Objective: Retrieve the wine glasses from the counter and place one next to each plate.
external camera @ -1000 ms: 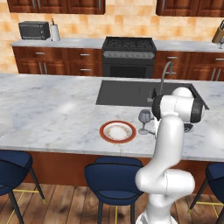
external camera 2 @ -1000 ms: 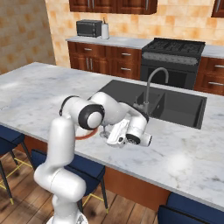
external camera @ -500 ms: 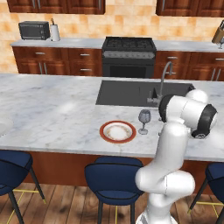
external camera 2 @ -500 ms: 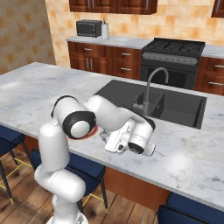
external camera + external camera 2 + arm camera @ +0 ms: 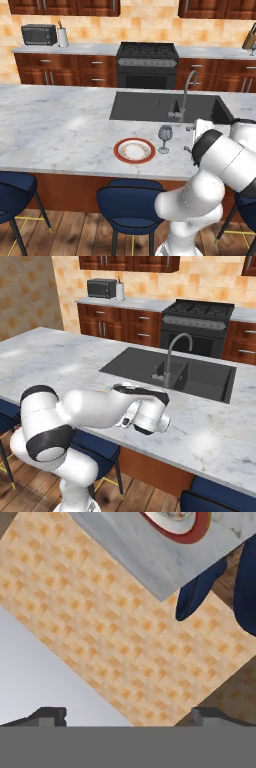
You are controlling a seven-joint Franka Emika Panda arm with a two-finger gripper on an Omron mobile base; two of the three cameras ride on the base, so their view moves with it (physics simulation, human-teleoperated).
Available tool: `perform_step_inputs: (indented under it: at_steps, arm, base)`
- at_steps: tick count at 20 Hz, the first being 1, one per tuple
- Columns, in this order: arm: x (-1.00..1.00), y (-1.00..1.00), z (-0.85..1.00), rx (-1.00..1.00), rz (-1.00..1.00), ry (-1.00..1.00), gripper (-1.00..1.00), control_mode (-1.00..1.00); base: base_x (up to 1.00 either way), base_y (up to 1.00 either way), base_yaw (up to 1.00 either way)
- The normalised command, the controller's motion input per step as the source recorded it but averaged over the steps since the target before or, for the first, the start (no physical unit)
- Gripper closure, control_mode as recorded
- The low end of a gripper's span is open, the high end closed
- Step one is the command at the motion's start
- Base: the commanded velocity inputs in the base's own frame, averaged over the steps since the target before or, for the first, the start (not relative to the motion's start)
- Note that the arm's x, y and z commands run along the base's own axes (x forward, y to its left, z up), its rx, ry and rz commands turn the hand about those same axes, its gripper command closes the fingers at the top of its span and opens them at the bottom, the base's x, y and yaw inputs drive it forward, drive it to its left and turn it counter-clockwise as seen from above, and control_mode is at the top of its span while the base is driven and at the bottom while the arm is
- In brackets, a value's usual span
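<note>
Sunk into the marble island surface (image 5: 65, 130): a dark sink (image 5: 165, 106) with a curved faucet (image 5: 183, 95) at its near edge; basin seemingly bare, though its bottom is dim and hard to read. Just in front of the sink, on the near strip of marble: a plate with a red-orange rim (image 5: 134, 150), pale centre, nothing clearly lying on it. Immediately right of that plate, standing upright and apart from it: one smoky wine glass (image 5: 164, 138), between plate and robot arm.

Far beyond the sink, against the tiled wall: the counter (image 5: 70, 49) over reddish cabinets, carrying a microwave (image 5: 39, 34) and a white roll (image 5: 62, 37) beside it, with a black stove (image 5: 147, 63) to the right of those. Too small there to make out anything else.

Tool (image 5: 128, 714) released, fingertips (image 5: 49, 714) spread wide with nothing between them. Hand view rolled: plate rim cut off at the top edge, a blue stool (image 5: 128, 200) partly out of frame at right. From the right base view, plate and glass hidden behind the arm's white bulk. Second plate and second glass not made out.
</note>
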Motion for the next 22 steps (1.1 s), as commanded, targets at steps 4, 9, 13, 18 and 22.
perform_step_inputs:
  at_steps: [4,9,13,18,22]
  arm:
    - [-0.47,0.32,0.98,0.0,0.0,-0.02,-1.0,-1.0]
    - [-0.75,0.07,1.0,0.0,0.0,-0.1,-1.0,-1.0]
    - [-0.87,0.09,0.93,0.0,0.0,-0.18,-1.0,-1.0]
    - [-1.0,0.2,0.61,0.0,0.0,-0.31,-1.0,-1.0]
    - [0.0,0.0,0.0,0.0,0.0,0.0,-1.0,1.0]
  base:
    - [0.0,0.0,0.0]
    - [0.0,0.0,0.0]
    - [0.0,0.0,0.0]
    - [0.0,0.0,0.0]
    - [-1.0,0.64,0.0]
